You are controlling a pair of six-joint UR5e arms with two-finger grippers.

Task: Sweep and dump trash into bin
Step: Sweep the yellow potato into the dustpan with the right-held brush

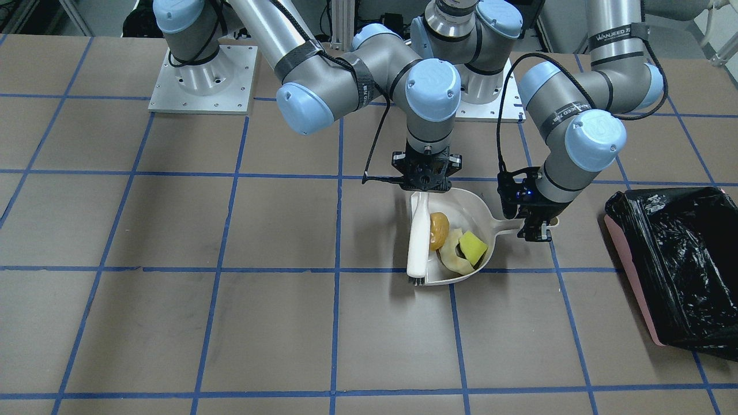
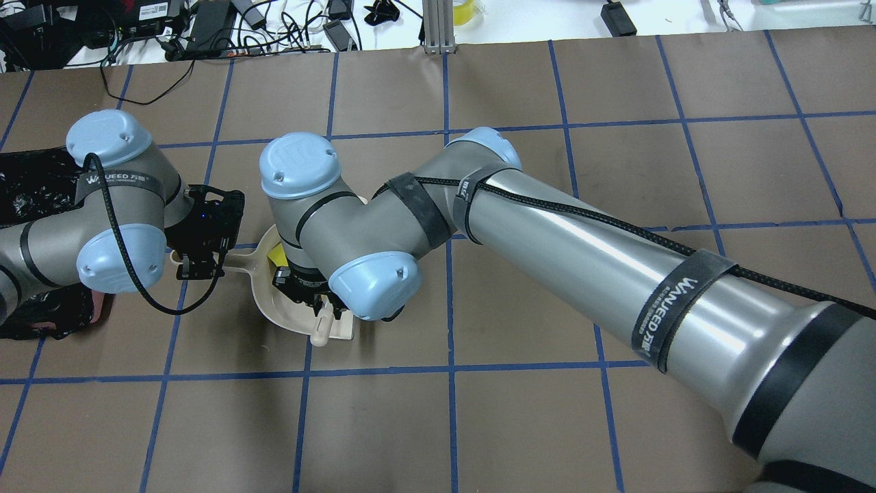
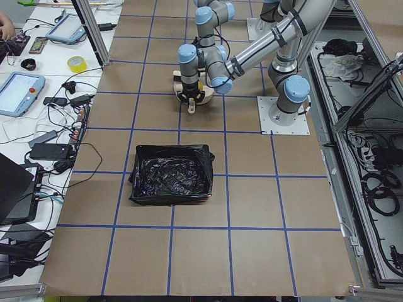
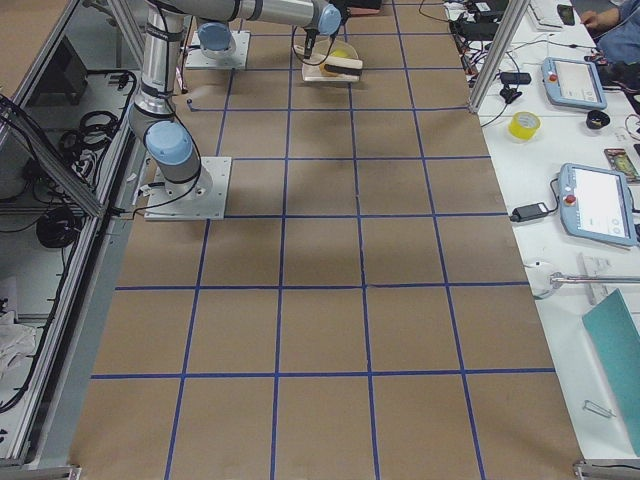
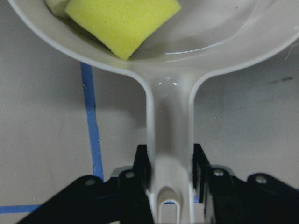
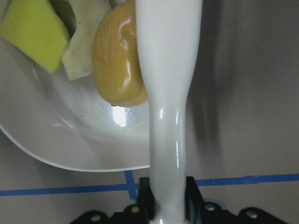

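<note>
The beige dustpan is held just above the table and holds all the trash: the golden-brown potato-like lump, the yellow sponge wedge and the pale peel. My left gripper is shut on the dustpan's handle, with a finger on each side. My right gripper is shut on the beige hand brush, which lies along the pan's open edge against the lump. The bin, a pink tub with a black bag, stands apart on my left side.
The bin also shows at the left edge of the overhead view and in the exterior left view. Both arms crowd over the dustpan. Operator desks with devices lie beyond the table's far edge.
</note>
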